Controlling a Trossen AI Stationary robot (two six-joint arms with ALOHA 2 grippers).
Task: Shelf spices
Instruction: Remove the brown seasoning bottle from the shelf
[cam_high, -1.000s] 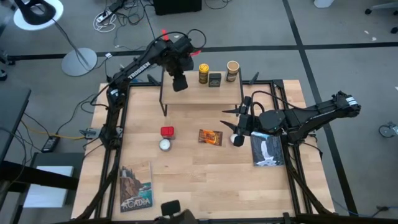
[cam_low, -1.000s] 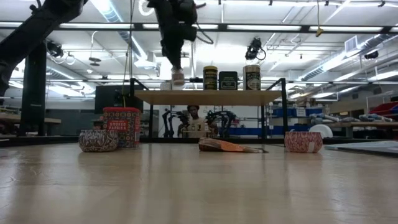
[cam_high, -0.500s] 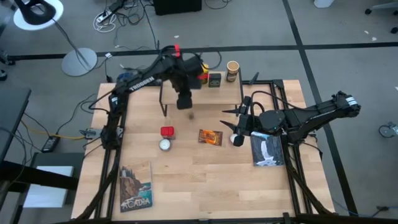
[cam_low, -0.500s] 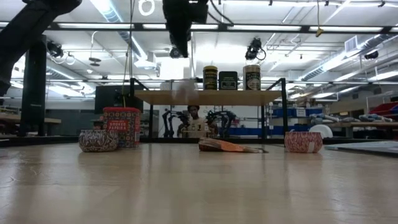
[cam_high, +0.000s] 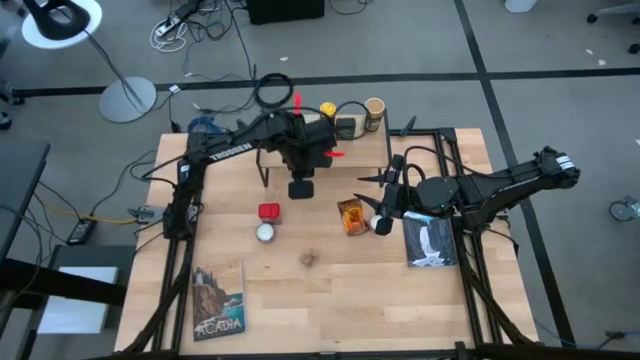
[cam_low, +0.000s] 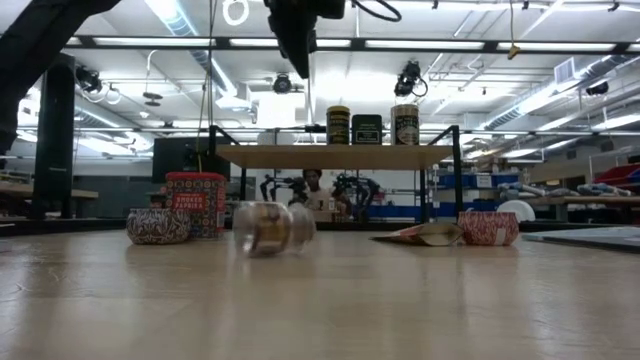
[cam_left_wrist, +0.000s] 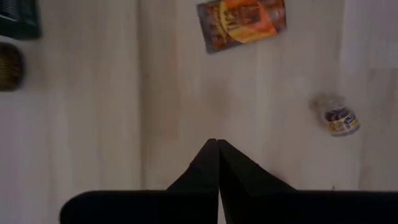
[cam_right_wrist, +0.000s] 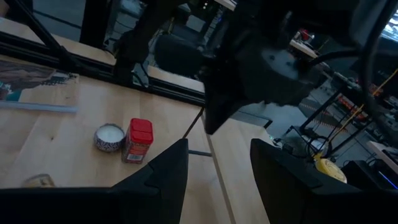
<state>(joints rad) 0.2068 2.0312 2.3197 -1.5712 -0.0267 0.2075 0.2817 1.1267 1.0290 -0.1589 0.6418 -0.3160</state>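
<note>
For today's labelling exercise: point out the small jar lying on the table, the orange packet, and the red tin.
small jar (cam_high: 309, 258), high view, middle of its body.
orange packet (cam_high: 351, 216), high view, centre of its face.
red tin (cam_high: 268, 212), high view, its lid.

My fingers are pressed together into one dark point, with nothing between them, hovering over the pale wooden table. At about twelve o'clock from their tips lies the orange packet, flat and slightly tilted. Out at three o'clock a small pale-capped jar lies on its side, blurred. Far off at ten o'clock I see a dark tin and, beneath it, a yellowish round thing, both cut by the edge.
</note>
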